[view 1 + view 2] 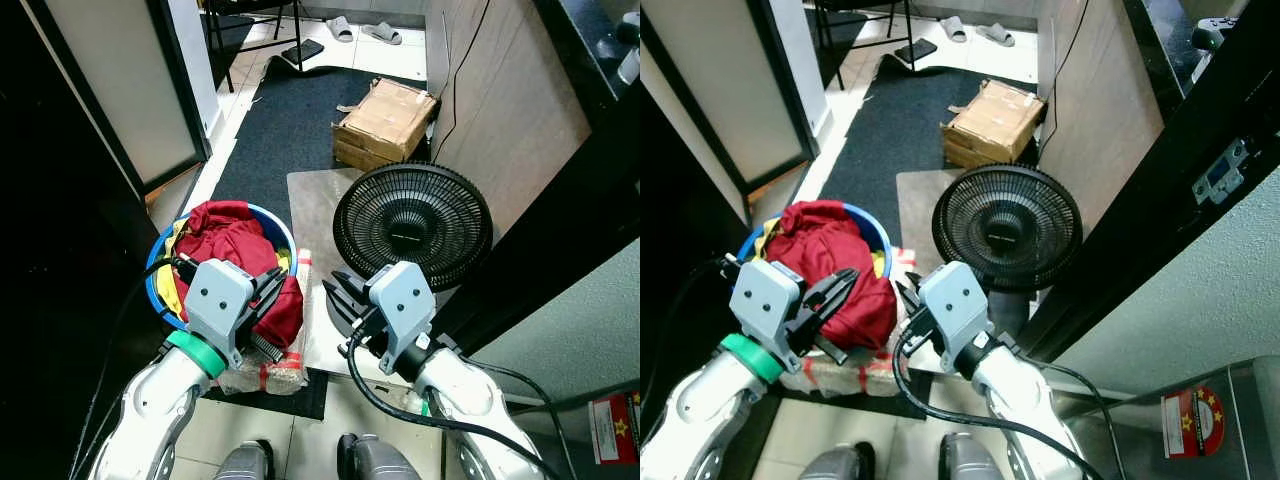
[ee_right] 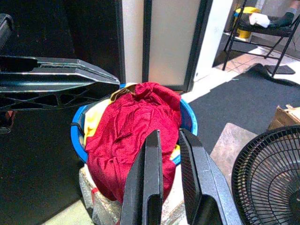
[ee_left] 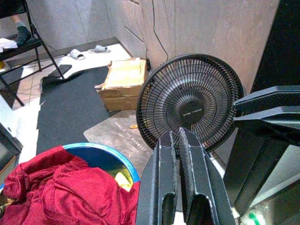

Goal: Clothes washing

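Right wrist view gives the clearest look at the laundry: a heap of red clothes (image 2: pixel 133 136), with some yellow cloth beneath, piled above the rim of a blue basin (image 2: pixel 77 140). The basin sits on a plastic-wrapped bundle (image 1: pixel 268 372) on the floor, to the robot's front left, just beside a dark doorway. Both arms are raised in front of the body. The left gripper (image 1: pixel 268 300) hangs close over the near edge of the red heap with its two black fingers drawn together and nothing between them. The right gripper (image 1: pixel 338 295) is held nearby, between the basin and a black floor fan (image 1: pixel 412 225), its fingers nearly closed with only a narrow gap and also empty. The fan stands on a grey mat (image 1: pixel 312 200), and beyond it a cardboard box (image 1: pixel 385 122) rests against the wall on a dark carpet (image 1: pixel 290 120). As I judge it, the washing has hardly begun: every garment seems to be in the basin, neither gripper has hold of cloth, and no washing machine can be made out. Picking up the clothes or the basin, carrying and loading all appear to remain.
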Controlling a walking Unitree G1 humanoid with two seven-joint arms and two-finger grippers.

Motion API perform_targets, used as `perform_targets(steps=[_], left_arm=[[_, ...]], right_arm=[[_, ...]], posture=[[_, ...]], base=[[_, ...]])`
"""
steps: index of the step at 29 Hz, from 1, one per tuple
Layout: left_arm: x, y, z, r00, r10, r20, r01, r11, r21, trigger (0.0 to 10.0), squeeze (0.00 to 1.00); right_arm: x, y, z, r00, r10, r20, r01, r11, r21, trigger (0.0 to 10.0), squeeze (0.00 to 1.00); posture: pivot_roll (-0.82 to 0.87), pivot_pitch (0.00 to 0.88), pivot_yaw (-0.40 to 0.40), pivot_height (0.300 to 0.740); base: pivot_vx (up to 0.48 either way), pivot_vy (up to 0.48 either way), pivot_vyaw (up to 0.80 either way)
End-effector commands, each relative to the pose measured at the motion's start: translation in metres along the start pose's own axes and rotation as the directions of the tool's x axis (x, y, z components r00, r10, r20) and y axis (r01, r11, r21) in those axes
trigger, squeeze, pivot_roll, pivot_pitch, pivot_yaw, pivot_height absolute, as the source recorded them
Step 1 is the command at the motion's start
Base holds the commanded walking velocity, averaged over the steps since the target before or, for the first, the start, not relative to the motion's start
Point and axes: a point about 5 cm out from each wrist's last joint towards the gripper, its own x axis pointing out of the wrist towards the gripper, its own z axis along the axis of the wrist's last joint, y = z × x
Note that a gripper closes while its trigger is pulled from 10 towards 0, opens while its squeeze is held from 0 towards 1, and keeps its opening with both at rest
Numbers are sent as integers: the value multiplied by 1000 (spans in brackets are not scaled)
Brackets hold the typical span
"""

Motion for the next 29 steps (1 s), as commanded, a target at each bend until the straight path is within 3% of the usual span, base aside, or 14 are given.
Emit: perform_targets(steps=[1, 9, 29], left_arm=[[-2, -1, -5, 1000, -6, -24, 6, 1000, -8, 10000, 0], [-2, -1, -5, 1000, -5, -24, 5, 1000, -9, 10000, 0], [-2, -1, -4, 1000, -2, -22, 1, 1000, -11, 10000, 0]], right_arm=[[-2, 2, -2, 1000, 6, -5, -5, 1000, 9, 10000, 0], [-2, 2, -2, 1000, 7, -2, -7, 1000, 12, 10000, 0], [-2, 1, -1, 1000, 5, 0, -5, 1000, 15, 10000, 0]], posture=[[-41, 85, 43, 740], [-40, 89, 44, 740], [-41, 99, 44, 740]], base=[[0, 0, 0], [0, 0, 0], [-343, 0, 0]])
